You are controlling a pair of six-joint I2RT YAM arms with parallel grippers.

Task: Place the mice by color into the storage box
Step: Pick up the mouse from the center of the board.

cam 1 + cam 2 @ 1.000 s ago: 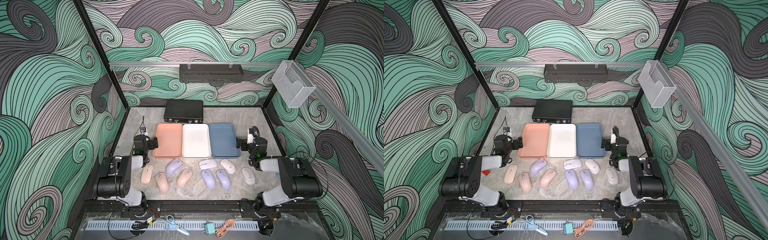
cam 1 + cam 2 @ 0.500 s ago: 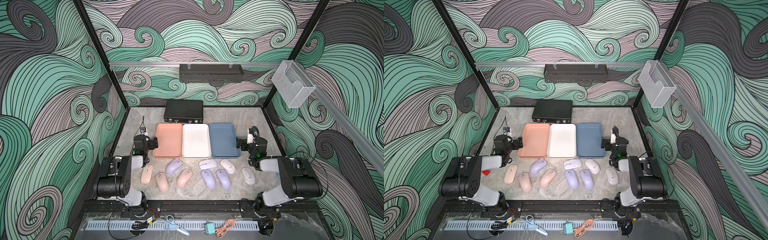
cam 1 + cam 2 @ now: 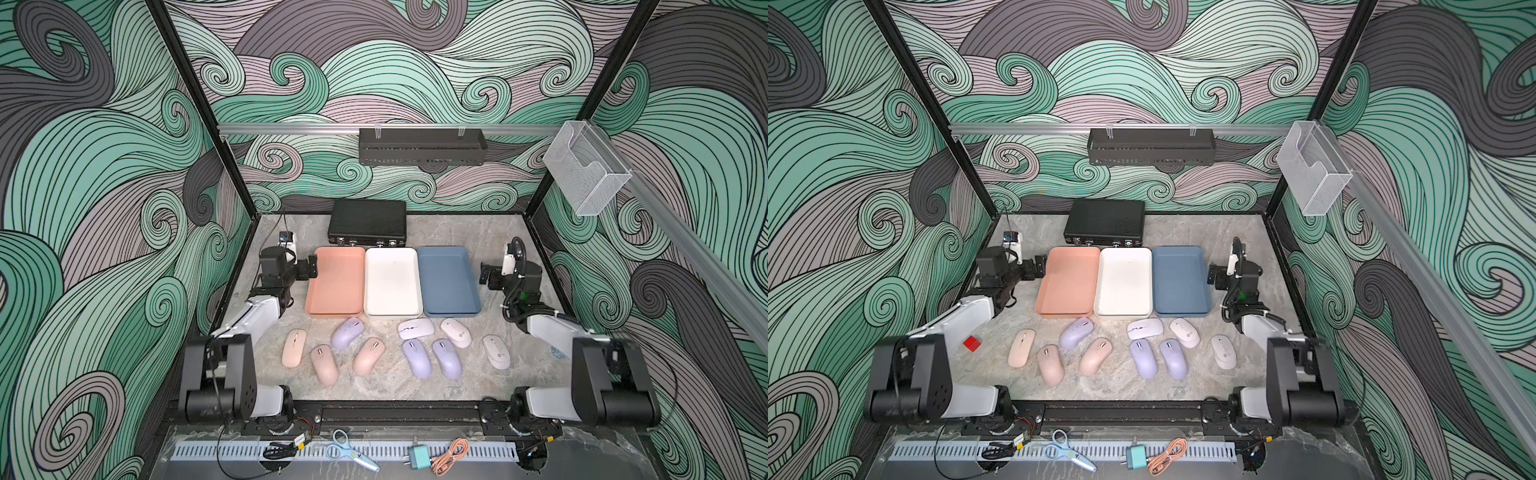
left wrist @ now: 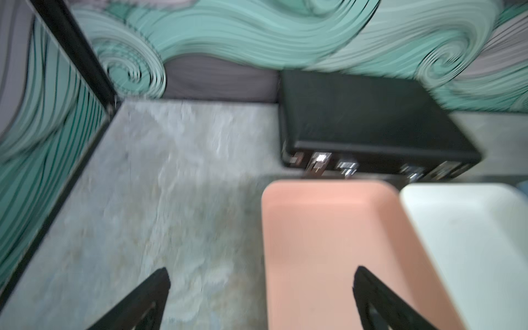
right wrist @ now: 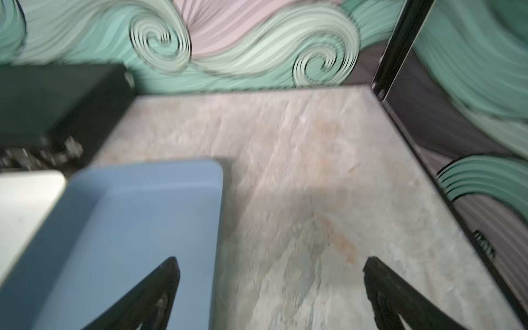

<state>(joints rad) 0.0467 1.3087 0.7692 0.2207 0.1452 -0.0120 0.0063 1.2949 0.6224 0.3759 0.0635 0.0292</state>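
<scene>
Three empty trays of the storage box stand side by side: salmon-pink [image 3: 335, 280], white [image 3: 392, 282] and blue [image 3: 446, 280]. In front of them lie the mice: pink ones [image 3: 294, 353] [image 3: 324, 364] [image 3: 368, 356], purple ones [image 3: 347, 332] [image 3: 417, 358] [image 3: 447, 358], whitish ones [image 3: 416, 328] [image 3: 456, 332] [image 3: 496, 351]. My left gripper [image 3: 309, 268] hovers open by the pink tray's [image 4: 328, 243] left rim, holding nothing [image 4: 261, 277]. My right gripper [image 3: 486, 276] hovers open by the blue tray's [image 5: 137, 217] right rim, also with nothing in it [image 5: 271, 265].
A black briefcase [image 3: 367, 222] lies behind the trays against the back wall. A black shelf [image 3: 422, 146] and a clear bin [image 3: 586, 174] hang on the walls. A small red block [image 3: 972, 344] sits near the left arm. Scissors [image 3: 349, 451] and a charger [image 3: 419, 457] lie outside the front rail.
</scene>
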